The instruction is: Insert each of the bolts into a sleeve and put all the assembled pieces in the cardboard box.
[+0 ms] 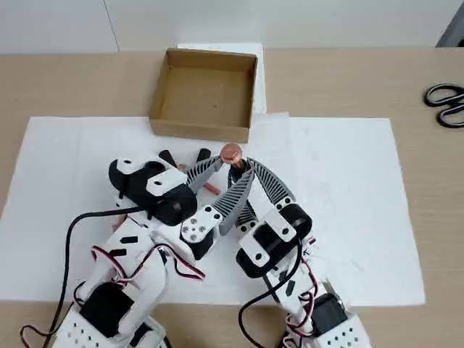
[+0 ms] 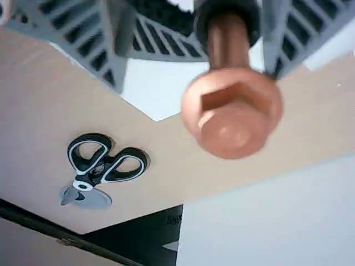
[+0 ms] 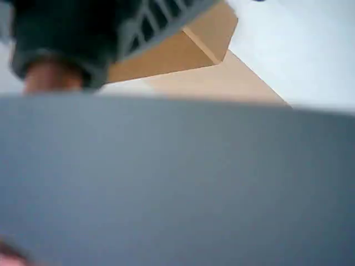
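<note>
Copper-coloured and smooth, the bolt [image 1: 231, 153] looks light and rigid, more likely matte plastic than metal, though I cannot be sure. Its head is a broad rounded dome with a flat-sided, hexagon-like step moulded in, and its shank is a plain cylinder. The shank runs into the black sleeve [image 2: 226, 5], a short stiff tube, so the pair seems joined or nearly so. It is held off the white paper sheet [image 1: 348, 217] near the middle of the desk [image 1: 72, 80]. The right end effector [image 1: 241, 168] narrows to a point on the sleeve, and I judge it clenched there. Its ribbed grey fingers [image 1: 272, 181] should give a little and bite well on the tube's wall. The left end effector [image 1: 221, 163] sits touching or just beside the piece at its 9 o'clock; whether it is clamped or released I cannot tell. The domed head would likely slide out of a pinch, so the sleeve's straight side, squeezed across its width, is the better hold. The cardboard box [image 1: 199, 130], brown, open-topped and thin-walled, stands near at 12 o'clock from the bolt.
</note>
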